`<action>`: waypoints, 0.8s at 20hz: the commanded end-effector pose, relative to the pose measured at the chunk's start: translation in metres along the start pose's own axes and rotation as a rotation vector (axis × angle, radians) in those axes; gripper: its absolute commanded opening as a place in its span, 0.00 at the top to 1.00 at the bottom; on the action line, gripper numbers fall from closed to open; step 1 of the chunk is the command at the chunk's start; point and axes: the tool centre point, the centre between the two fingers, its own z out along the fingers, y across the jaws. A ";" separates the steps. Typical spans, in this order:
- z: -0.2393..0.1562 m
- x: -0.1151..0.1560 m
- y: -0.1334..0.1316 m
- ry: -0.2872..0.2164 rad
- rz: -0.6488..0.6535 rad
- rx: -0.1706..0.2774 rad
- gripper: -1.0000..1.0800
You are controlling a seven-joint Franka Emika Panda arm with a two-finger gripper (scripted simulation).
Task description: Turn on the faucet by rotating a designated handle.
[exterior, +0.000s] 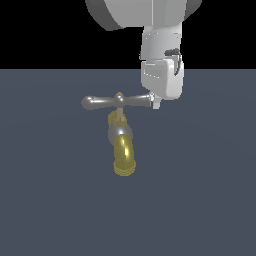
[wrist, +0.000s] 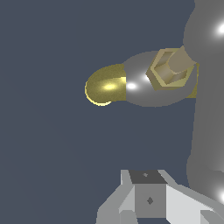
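The white, blocky gripper hangs down from the arm at the exterior view's right end of the slim silver-grey crossbar handle. Its fingertips sit level with that end's rounded bulb and look to be touching or just beside it. Whether the jaws are parted or closed cannot be told: the exterior view hides them behind the hand's body, and the wrist view shows only one pale finger near the bulb, with nothing visibly clamped.

The handle lies with its long axis running across the exterior view, left to right, a small silver-grey centre knob marking its middle. From the gripper, the bar stretches away toward the exterior view's left, so the near bulb is the one to work on and the far bulb lies well apart.

Below the knob the small tap, the faucet, drops through a gold stem and silver collar to a shiny gold curved spout, which rests on the dark grey floor.

The coming turn probably depends on pushing that near end sideways, square to the bar's length, around the stem.
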 end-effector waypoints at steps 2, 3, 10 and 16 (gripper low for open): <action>0.000 -0.001 0.009 0.000 0.000 0.000 1.00; 0.000 -0.002 0.012 0.000 0.000 0.000 1.00; 0.000 -0.004 0.031 0.000 -0.001 0.000 1.00; 0.000 -0.006 0.048 0.000 -0.001 0.000 1.00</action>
